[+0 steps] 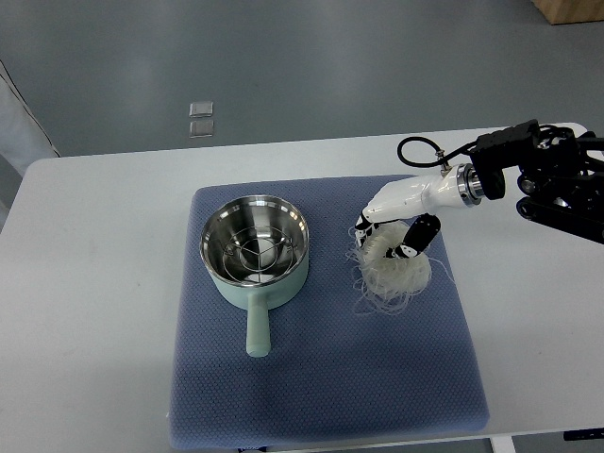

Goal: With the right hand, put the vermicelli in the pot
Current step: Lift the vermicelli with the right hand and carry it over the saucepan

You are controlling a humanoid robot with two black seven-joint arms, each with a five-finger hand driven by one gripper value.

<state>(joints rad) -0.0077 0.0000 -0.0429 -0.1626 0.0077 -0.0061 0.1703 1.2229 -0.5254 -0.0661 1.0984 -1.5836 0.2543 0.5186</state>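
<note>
One hand works here: your right hand point(396, 231) has its fingers curled around the vermicelli point(392, 274), which is being lifted off the mat point(321, 377). The pot point(255, 253) stands apart on the left, empty, so I think the lift is meant to end there.

A white table point(94, 283) with rounded corners fills the lower part of the view, its far edge running across about a third of the way down. A blue-grey quilted mat point(321, 396) covers the table's centre, reaching almost to the near edge — its corners rounded too. Beyond the far edge lies a smooth grey floor point(311, 57), evenly lit, with a soft sheen. Two small pale squares point(201, 119) sit on the floor, one just behind the other, past the table's far left part. At the top right corner a brown wooden piece point(571, 9) shows — too little to identify. A pale strip point(19, 127) slants along the left edge.
</note>
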